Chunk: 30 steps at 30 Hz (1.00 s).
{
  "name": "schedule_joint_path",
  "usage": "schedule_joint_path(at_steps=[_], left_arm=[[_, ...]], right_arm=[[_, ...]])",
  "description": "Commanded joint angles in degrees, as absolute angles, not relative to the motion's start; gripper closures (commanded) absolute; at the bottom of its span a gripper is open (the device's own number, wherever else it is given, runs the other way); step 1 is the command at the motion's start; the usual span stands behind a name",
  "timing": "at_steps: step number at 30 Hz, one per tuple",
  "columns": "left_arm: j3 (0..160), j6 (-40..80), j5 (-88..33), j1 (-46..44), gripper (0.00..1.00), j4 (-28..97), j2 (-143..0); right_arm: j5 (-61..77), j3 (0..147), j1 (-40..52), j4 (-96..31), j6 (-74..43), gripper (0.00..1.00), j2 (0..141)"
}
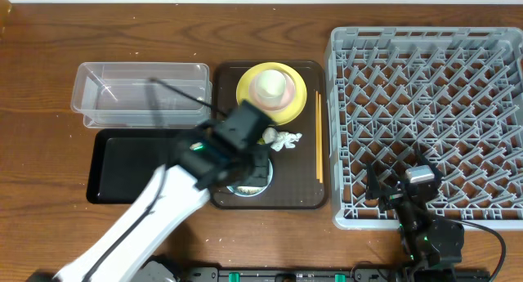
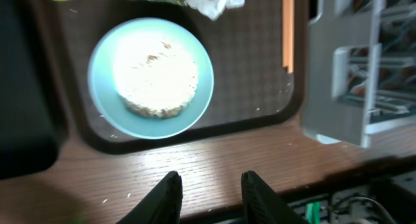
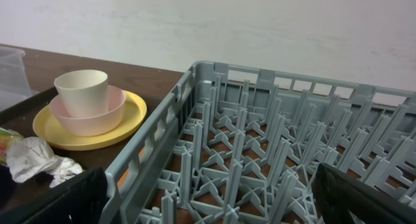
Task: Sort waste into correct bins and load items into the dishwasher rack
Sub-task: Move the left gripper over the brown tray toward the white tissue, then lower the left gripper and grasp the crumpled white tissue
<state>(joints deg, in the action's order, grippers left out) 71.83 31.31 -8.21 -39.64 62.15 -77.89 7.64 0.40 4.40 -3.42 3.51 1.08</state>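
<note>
The left gripper (image 2: 209, 195) and right gripper (image 3: 211, 198) are hovering open, empty. The dishwasher rack (image 1: 425, 35), clear tub (image 1: 140, 68) and black tray (image 1: 122, 172) are sitting unfilled; everything is waiting on the brown tray (image 1: 298, 176).

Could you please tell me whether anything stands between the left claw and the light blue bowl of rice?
Nothing visible does. In the left wrist view, only bare table and the low rim of the brown tray lie between the left claw and the light blue bowl; the tissue and chopsticks lie beyond it.
</note>
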Motion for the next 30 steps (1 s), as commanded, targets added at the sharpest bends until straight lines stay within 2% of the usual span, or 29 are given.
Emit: schedule_joint_path(at_steps=[1, 13, 15, 19, 21, 30], left_arm=[[71.4, 33.7, -5.9, -42.4, 0.66, 60.5, -82.5], [71.5, 33.8, -4.4, -43.3, 0.66, 52.8, -89.9], [71.5, 33.8, -4.4, -43.3, 0.60, 52.5, -89.8], [71.5, 33.8, -5.1, -43.4, 0.58, 52.8, -89.8], [71.5, 33.8, -6.5, -43.4, 0.53, 53.0, -89.8], [71.5, 32.1, -7.4, -43.4, 0.44, 53.0, -89.8]], right_arm=[[7.3, 0.3, 4.1, -3.6, 3.3, 0.01, 1.1], [7.3, 0.3, 4.1, -3.7, 3.3, 0.01, 1.1], [7.3, 0.3, 4.1, -3.7, 3.3, 0.01, 1.1], [7.3, 0.3, 4.1, -3.6, 3.3, 0.01, 1.1], [7.3, 0.3, 4.1, -3.7, 3.3, 0.01, 1.1], [7.3, 0.3, 4.1, -3.7, 3.3, 0.01, 1.1]])
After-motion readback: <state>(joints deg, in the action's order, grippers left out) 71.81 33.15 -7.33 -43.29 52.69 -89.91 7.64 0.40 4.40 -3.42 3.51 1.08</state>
